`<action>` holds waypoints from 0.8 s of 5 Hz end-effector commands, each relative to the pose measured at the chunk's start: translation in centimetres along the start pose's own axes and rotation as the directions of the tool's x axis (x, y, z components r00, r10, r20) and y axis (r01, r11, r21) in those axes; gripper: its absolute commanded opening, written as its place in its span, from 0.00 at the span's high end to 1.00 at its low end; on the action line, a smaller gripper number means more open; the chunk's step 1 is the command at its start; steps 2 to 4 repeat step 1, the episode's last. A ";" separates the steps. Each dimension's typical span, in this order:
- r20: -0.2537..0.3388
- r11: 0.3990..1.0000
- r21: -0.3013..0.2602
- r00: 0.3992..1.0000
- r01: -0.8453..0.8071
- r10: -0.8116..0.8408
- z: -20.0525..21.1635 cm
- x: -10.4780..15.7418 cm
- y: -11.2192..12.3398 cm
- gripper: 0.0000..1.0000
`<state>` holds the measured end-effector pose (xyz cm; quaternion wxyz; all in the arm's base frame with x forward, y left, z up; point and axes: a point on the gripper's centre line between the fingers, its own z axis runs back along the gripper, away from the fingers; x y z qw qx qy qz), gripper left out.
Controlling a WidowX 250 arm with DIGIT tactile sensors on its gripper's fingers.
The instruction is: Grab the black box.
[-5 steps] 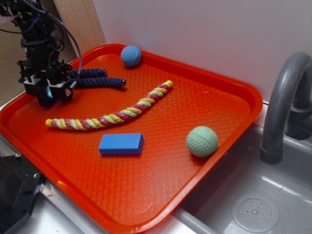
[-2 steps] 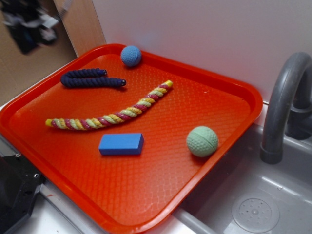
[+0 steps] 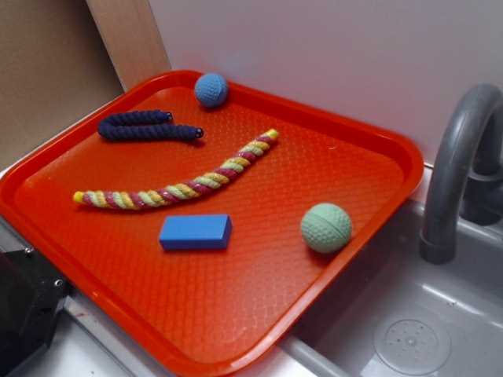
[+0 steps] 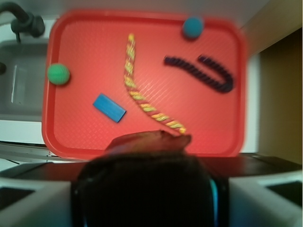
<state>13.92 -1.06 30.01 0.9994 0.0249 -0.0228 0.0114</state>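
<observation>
In the wrist view a blurred matte black mass, the black box (image 4: 142, 179), fills the gap between my two grey fingers (image 4: 33, 203) at the bottom of the frame. Its upper edge carries a reddish sheen. My gripper (image 4: 144, 205) is shut on it, high above the red tray (image 4: 142, 23). The exterior view shows neither the gripper nor the black box. The flat blue block (image 3: 196, 232) lies on the tray's near half.
On the red tray (image 3: 409, 165) lie a multicoloured rope (image 3: 181, 187), a dark blue rope (image 3: 145, 127), a blue ball (image 3: 211, 89) and a green ball (image 3: 326, 228). A grey faucet (image 3: 460, 157) and sink (image 3: 409, 338) stand to the right.
The arm, which was low over the tray's left side by the dark blue rope, has risen up and left out of the exterior view. The things on the tray have not moved.
</observation>
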 end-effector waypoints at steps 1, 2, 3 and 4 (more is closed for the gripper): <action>-0.066 0.999 -0.042 0.997 -0.032 0.029 0.1 -0.5 2.0 1.00; -0.066 0.999 -0.042 0.997 -0.032 0.029 0.1 -0.5 2.0 1.00; -0.066 0.999 -0.042 0.997 -0.032 0.029 0.1 -0.5 2.0 1.00; -0.066 0.999 -0.042 0.997 -0.032 0.029 0.1 -0.5 2.0 1.00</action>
